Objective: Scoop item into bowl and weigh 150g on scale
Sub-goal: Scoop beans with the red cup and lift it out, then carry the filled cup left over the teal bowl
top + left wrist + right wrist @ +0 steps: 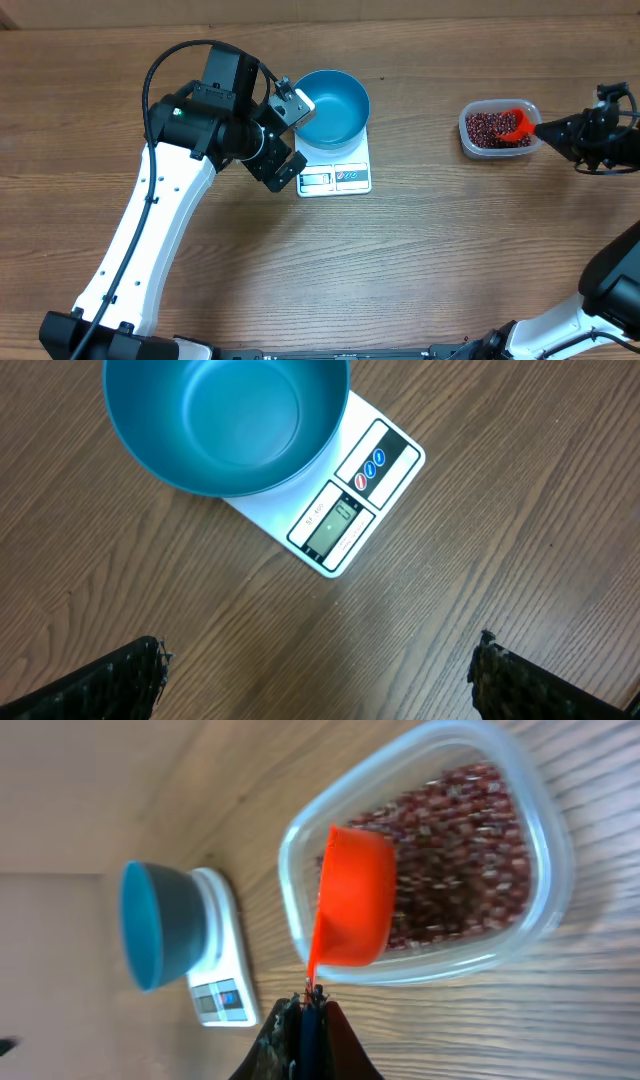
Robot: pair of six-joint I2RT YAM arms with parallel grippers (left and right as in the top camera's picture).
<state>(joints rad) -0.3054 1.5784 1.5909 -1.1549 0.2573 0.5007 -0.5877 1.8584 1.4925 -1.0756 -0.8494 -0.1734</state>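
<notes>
The blue bowl (333, 105) (225, 420) (150, 925) stands empty on the white scale (335, 177) (355, 500) (225, 992). My left gripper (292, 138) (320, 675) hovers open just left of the scale's front, with nothing between its fingers (110, 685). At the right, the dark red-brown beans, the item (487, 125) (450, 850), fill a clear tub (468, 140) (545, 830). My right gripper (548, 128) (310, 1010) is shut on the handle of a red scoop (515, 124) (355, 900). The scoop's cup sits inside the tub over the beans.
Bare wooden tabletop (420, 240) lies between the scale and the tub. The left arm's white link (150, 240) crosses the table's left side. The table's back edge runs along the top of the overhead view.
</notes>
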